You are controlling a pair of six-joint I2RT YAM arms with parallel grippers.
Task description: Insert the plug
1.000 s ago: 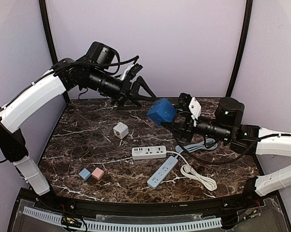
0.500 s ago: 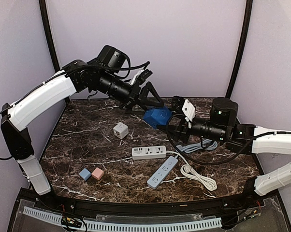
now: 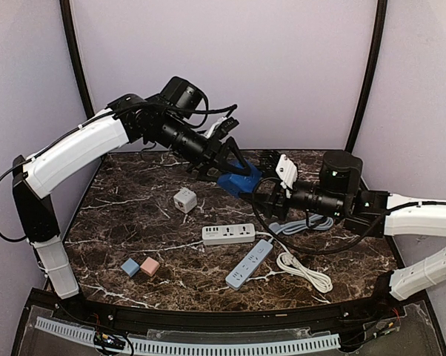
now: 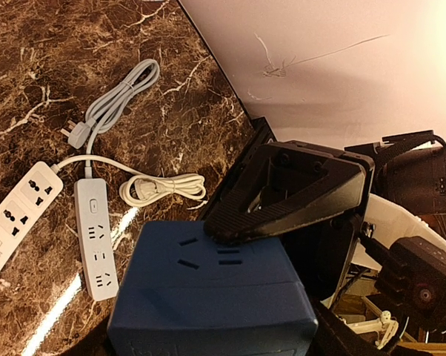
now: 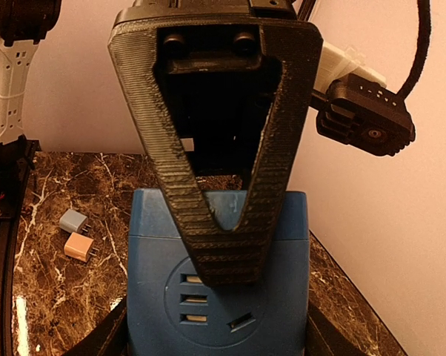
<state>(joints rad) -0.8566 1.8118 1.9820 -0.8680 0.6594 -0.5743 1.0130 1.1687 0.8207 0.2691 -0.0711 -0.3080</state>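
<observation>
Two grippers meet at one blue socket cube (image 3: 236, 182), which hangs in the air above the back middle of the table (image 3: 112, 215) and rests on nothing. The right gripper (image 3: 264, 191) is clamped on it. Its wrist view shows a ribbed finger (image 5: 215, 193) pressed across the slotted face.

The left gripper (image 3: 233, 165) straddles the cube from the other side. One of its fingers (image 4: 282, 200) lies flat on the top face, but the opposing one is mostly hidden under the cube, so I cannot tell whether that is a real grip or only contact.

This looks like a handover or a two-handed steadying of the socket, with no plug in hand yet. A pink plug (image 3: 150, 267) and a blue-grey plug (image 3: 130, 267) lie together at the front left, well apart from the cube. A white adapter cube (image 3: 184, 200) and a white power strip (image 3: 228, 234) lie between.

Next, one arm should take a firm hold with a slotted face left bare. The other must let go without tipping the cube, then go down for a plug.
</observation>
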